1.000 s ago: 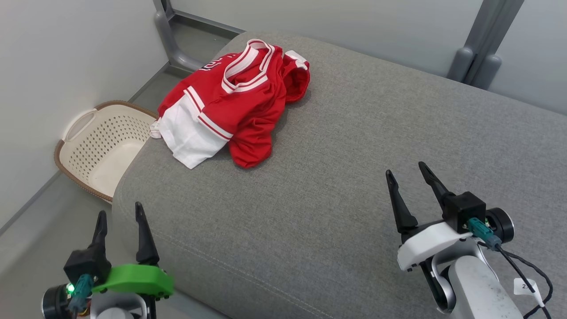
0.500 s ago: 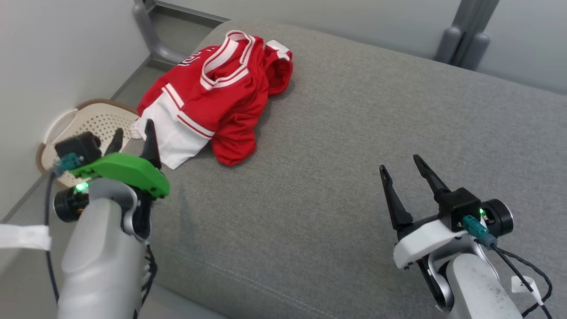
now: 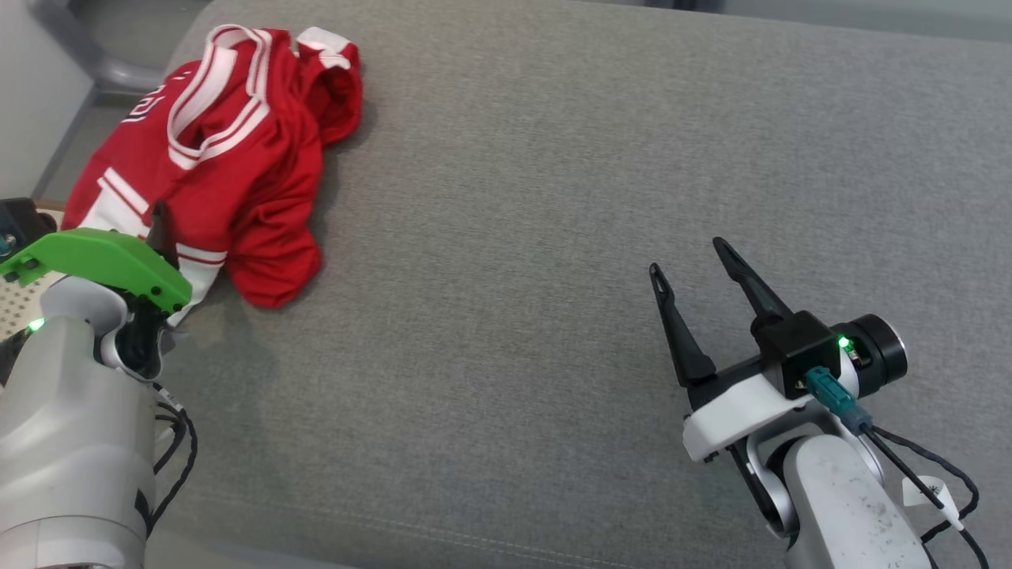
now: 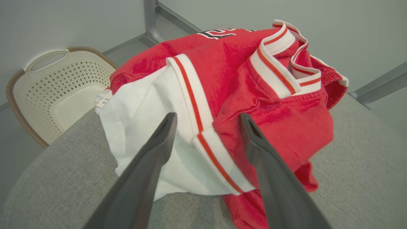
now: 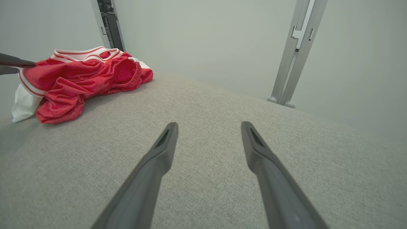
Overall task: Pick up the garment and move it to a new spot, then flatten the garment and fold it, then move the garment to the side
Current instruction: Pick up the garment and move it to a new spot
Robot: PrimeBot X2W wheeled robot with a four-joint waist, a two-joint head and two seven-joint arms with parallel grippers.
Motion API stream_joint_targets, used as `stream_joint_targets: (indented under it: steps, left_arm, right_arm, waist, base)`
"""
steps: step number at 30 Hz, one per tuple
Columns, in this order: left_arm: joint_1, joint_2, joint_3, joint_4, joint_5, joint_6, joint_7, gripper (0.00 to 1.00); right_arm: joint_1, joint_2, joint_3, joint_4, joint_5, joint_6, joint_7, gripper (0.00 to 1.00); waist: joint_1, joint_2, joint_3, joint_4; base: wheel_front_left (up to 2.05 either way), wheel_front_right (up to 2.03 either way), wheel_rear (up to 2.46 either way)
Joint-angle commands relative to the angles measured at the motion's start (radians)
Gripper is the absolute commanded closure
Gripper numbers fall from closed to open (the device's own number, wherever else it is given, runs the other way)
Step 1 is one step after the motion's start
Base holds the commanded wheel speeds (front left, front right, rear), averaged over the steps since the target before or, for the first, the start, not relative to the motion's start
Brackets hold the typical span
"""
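A red jersey with white trim and a white panel (image 3: 237,158) lies crumpled at the far left of a grey cushion (image 3: 514,276). My left gripper (image 4: 206,116) is open just above the jersey's (image 4: 229,82) near edge. Its fingers straddle the striped seam between the white panel and the red cloth, and I cannot tell whether they touch it. In the head view one left finger (image 3: 159,225) pokes out past the green wrist cover. My right gripper (image 3: 686,254) stands open over bare cushion at the lower right, far from the jersey (image 5: 82,76), with nothing between its fingers (image 5: 165,149).
A cream perforated laundry basket (image 4: 47,86) sits on the floor beyond the cushion's left end, against the wall. Grey metal posts (image 5: 292,54) stand by the far wall. The cushion's rounded left edge falls away beside the jersey.
The head camera has swung down and right, shifting the whole picture. My left arm has come down and reached over to the jersey's near edge. The right gripper has barely moved.
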Motion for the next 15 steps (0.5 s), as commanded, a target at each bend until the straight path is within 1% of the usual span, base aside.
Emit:
stream_joint_targets:
  steps: [1,6,8,9,10,13,15]
  left_arm:
    - [-0.021,0.017,0.004,0.014,-0.004,0.010,-0.003,0.00]
    - [-0.034,0.051,0.019,0.068,-0.018,0.044,0.006,0.00]
    - [-0.041,0.057,0.021,0.082,-0.020,0.054,0.008,0.00]
    - [-0.045,0.060,0.019,0.086,-0.018,0.058,0.006,0.36]
    - [-0.048,0.067,0.014,0.088,-0.011,0.063,-0.006,1.00]
    - [-0.051,0.081,0.005,0.094,0.003,0.070,-0.027,1.00]
    - [-0.063,0.089,-0.001,0.094,0.006,0.066,-0.033,1.00]
  right_arm:
    - [-0.006,-0.002,0.008,-0.007,0.009,0.000,0.002,0.00]
    - [-0.009,-0.002,0.022,-0.016,0.022,0.000,0.005,0.00]
    - [-0.009,-0.002,0.019,-0.021,0.025,0.000,0.005,0.00]
    - [-0.008,-0.002,0.016,-0.020,0.025,0.000,0.005,0.00]
    - [-0.007,-0.003,0.011,-0.019,0.026,0.000,0.004,0.00]
    - [-0.001,-0.002,0.000,-0.014,0.029,0.000,0.001,0.00]
    - [0.006,-0.002,-0.008,-0.011,0.035,0.000,-0.004,0.00]
  waist:
    - [-0.0001,0.0000,0.065,-0.103]
    - [-0.0001,0.0000,0.064,-0.147]
    - [-0.0001,0.0000,0.062,-0.158]
    - [-0.0001,0.0000,0.061,-0.160]
    - [-0.0001,0.0000,0.059,-0.162]
    - [-0.0001,0.0000,0.046,-0.157]
    - [-0.0001,0.0000,0.034,-0.146]
  base:
    - [0.00,0.00,0.00]
    - [0.00,0.00,0.00]
    - [0.00,0.00,0.00]
    - [0.00,0.00,0.00]
    - [0.00,0.00,0.00]
    - [0.00,0.00,0.00]
    - [0.00,0.00,0.00]
